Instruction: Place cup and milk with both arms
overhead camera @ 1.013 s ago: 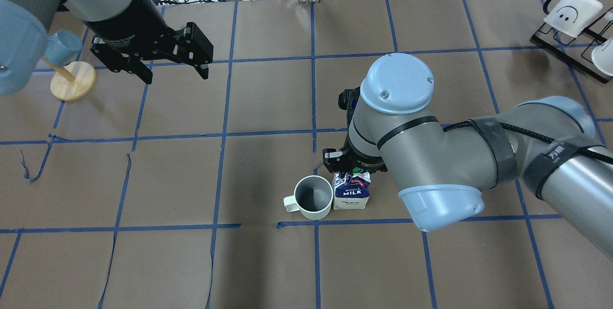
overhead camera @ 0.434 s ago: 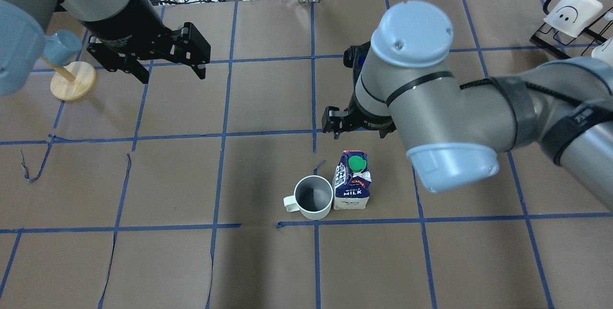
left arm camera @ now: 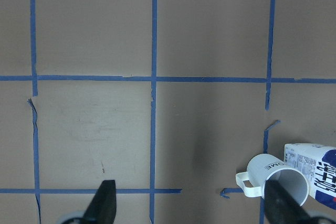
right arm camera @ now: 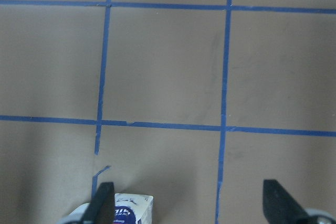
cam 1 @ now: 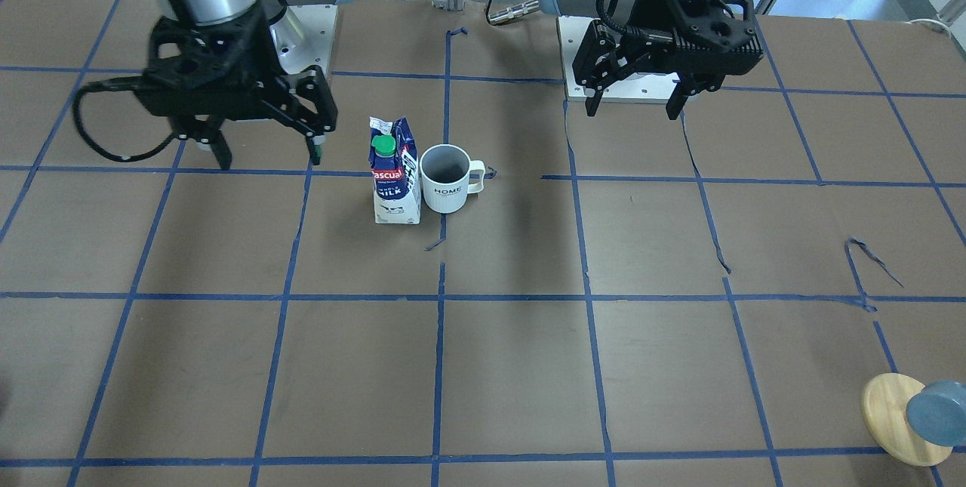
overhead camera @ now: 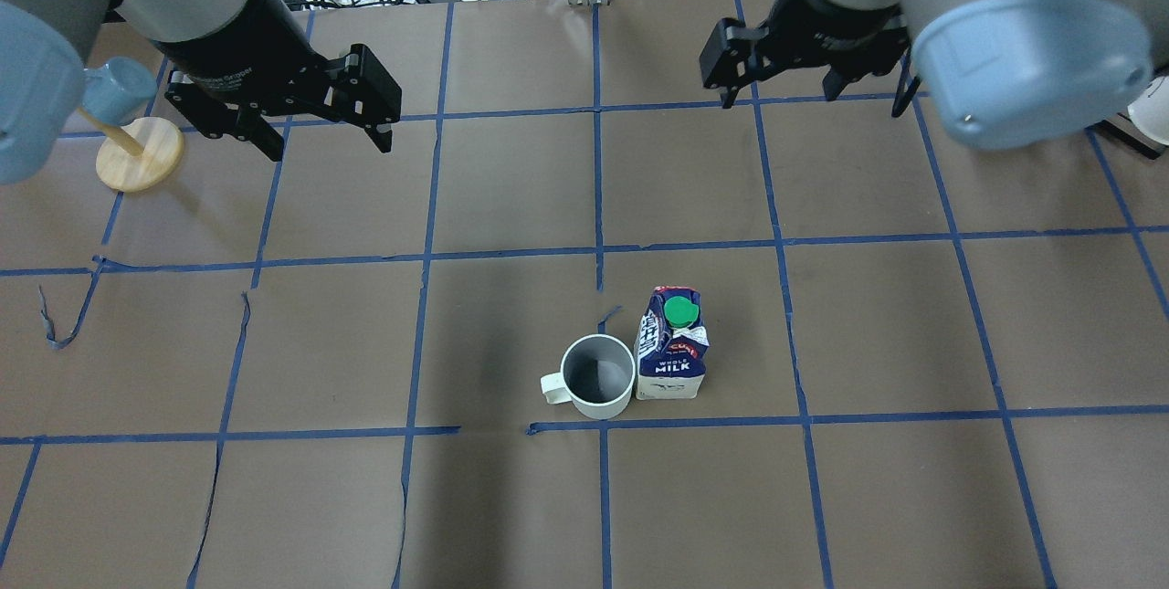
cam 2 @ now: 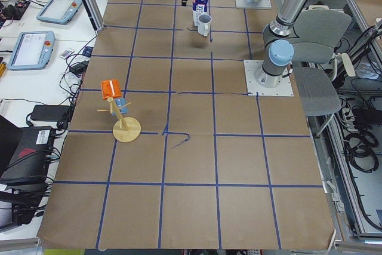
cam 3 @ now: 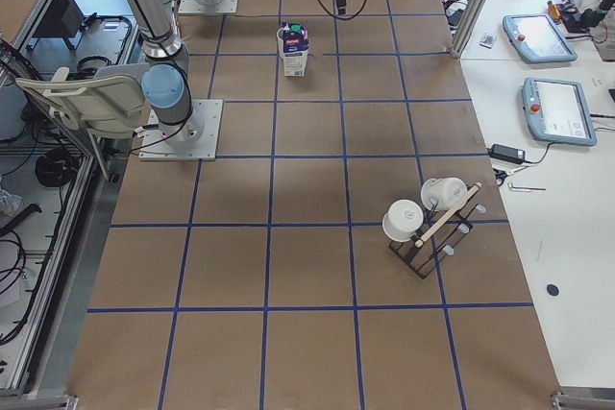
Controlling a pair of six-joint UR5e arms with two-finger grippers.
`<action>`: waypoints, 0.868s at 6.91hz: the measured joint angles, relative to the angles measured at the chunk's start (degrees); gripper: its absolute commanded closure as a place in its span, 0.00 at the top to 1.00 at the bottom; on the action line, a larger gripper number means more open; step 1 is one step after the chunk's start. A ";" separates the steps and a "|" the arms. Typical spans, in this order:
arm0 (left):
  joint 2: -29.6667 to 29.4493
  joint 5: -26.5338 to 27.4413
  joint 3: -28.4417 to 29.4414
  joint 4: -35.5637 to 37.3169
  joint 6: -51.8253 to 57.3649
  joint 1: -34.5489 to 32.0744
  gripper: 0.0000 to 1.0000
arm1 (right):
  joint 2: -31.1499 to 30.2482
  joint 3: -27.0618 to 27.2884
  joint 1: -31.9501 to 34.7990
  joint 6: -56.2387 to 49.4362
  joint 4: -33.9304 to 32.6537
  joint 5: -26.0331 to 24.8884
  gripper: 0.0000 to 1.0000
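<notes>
The white cup (overhead camera: 598, 376) stands upright on the brown table, handle pointing toward the robot's left. The blue and white milk carton (overhead camera: 673, 347) with its green cap stands upright against the cup's right side. They show side by side in the front view, cup (cam 1: 445, 179) and milk (cam 1: 395, 174). My left gripper (overhead camera: 329, 149) is open and empty, raised over the far left of the table. My right gripper (overhead camera: 781, 98) is open and empty, raised beyond the carton. The left wrist view shows the cup (left arm camera: 275, 179) and milk (left arm camera: 315, 169) at lower right. The right wrist view shows the lower part of the carton's side.
A wooden peg stand with a blue cup (overhead camera: 137, 151) sits at the far left, well away from the left gripper. A black rack with white mugs (cam 3: 428, 223) stands at the far right. Blue tape lines grid the brown table cover (overhead camera: 511, 187).
My right gripper, which was down at the milk carton, has lifted off and drawn back toward the far right. The carton stays standing beside the cup. The left arm hardly moved.
</notes>
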 measured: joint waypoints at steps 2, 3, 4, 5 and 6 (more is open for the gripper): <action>0.03 -0.04 0.00 0.08 -0.06 0.05 1.00 | 0.32 -2.12 -4.04 -3.09 1.60 0.24 1.00; 0.04 -0.05 -0.01 0.08 -0.07 0.09 1.00 | 0.32 -2.13 -4.47 -3.39 2.11 0.25 1.00; 0.07 -0.07 0.00 0.08 -0.07 0.12 1.00 | 0.26 -2.04 -4.50 -3.46 2.35 0.29 1.00; 0.10 -0.05 -0.01 0.07 -0.07 0.10 1.00 | 0.21 -1.79 -4.34 -3.46 2.46 0.30 1.00; 0.11 -0.05 -0.01 0.08 -0.07 0.04 1.00 | 0.18 -1.53 -4.10 -3.45 2.52 0.31 1.00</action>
